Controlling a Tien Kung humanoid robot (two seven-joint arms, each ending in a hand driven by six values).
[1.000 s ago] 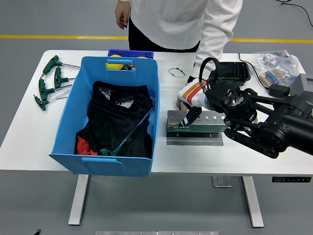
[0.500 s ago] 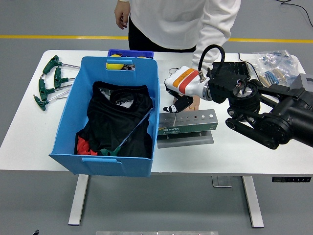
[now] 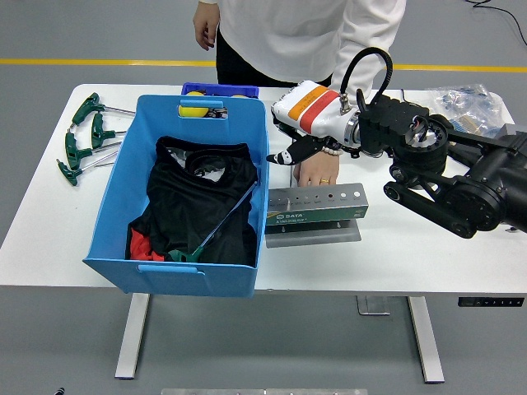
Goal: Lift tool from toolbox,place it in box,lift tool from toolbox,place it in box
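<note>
Grey floor with a yellow line lies beyond your white table. Your right hand hangs above the table between the big blue plastic box and the grey metal tool holder, its dark fingers curled and pointing left toward the box rim; you cannot tell whether they hold a tool (anything there is too small to make out). Inside the box lies black cloth with one green-handled T-wrench resting across it. Four more green-handled T-wrenches lie on the table just left of the box. A person in a white top stands at the far side, one hand pressed flat on the table just behind the holder.
</note>
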